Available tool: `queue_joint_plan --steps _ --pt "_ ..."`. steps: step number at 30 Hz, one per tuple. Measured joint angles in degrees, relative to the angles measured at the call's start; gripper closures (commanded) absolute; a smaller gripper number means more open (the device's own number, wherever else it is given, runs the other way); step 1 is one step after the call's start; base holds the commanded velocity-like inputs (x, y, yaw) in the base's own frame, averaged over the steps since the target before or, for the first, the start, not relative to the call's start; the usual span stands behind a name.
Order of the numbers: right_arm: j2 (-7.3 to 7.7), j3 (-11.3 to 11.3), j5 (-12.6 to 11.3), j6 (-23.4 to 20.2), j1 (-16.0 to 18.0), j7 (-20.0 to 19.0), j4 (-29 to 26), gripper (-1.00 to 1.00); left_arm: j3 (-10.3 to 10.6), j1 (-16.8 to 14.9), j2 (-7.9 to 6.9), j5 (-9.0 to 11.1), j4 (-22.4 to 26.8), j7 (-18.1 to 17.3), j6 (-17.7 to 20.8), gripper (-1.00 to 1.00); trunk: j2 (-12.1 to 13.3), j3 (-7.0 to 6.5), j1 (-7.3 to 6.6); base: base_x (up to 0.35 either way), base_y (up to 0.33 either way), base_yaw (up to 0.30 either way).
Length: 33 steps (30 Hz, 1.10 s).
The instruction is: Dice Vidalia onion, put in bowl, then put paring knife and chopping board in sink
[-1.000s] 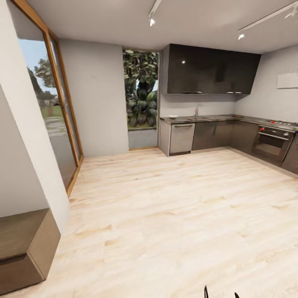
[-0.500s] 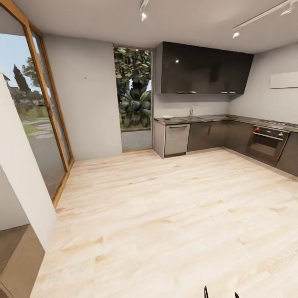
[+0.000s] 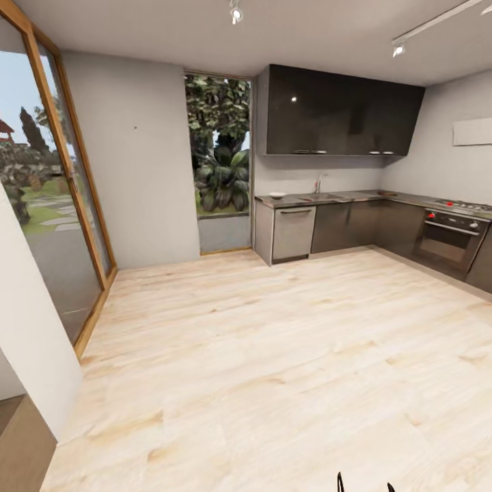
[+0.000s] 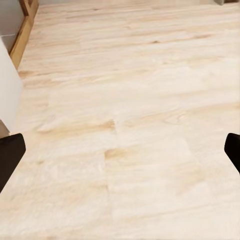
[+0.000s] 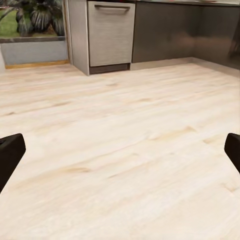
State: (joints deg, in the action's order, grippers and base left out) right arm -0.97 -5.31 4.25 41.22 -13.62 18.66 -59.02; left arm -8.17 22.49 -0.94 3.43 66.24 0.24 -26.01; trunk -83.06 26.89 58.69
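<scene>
Both grippers are spread wide and empty: the left gripper and the right gripper each hang over bare pale wood floor. Across the room, on the far right, the dark countertop runs along the wall. The sink sits in it under a curved tap, with a small white bowl near the counter's left end. Onion, knife and board cannot be made out.

Far across the pale wood floor from the grippers, the dark grey countertop runs along the back wall over dark cabinets, with the sink and its curved tap set into it and a small white bowl near its left end.
</scene>
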Motion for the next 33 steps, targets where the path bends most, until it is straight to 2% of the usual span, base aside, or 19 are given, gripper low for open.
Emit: queue_joint_plan --steps 17,33 --pt "0.0 0.0 0.0 0.0 0.0 0.0 0.0 -1.0 0.0 0.0 0.0 0.0 0.0 0.0 0.0 -1.0 0.0 0.0 0.0 0.326 0.0 -0.014" --pt "0.0 0.0 0.0 0.0 0.0 0.0 0.0 -1.0 0.0 0.0 0.0 0.0 0.0 0.0 0.0 -1.0 0.0 -0.07 0.0 0.326 0.0 -0.196"
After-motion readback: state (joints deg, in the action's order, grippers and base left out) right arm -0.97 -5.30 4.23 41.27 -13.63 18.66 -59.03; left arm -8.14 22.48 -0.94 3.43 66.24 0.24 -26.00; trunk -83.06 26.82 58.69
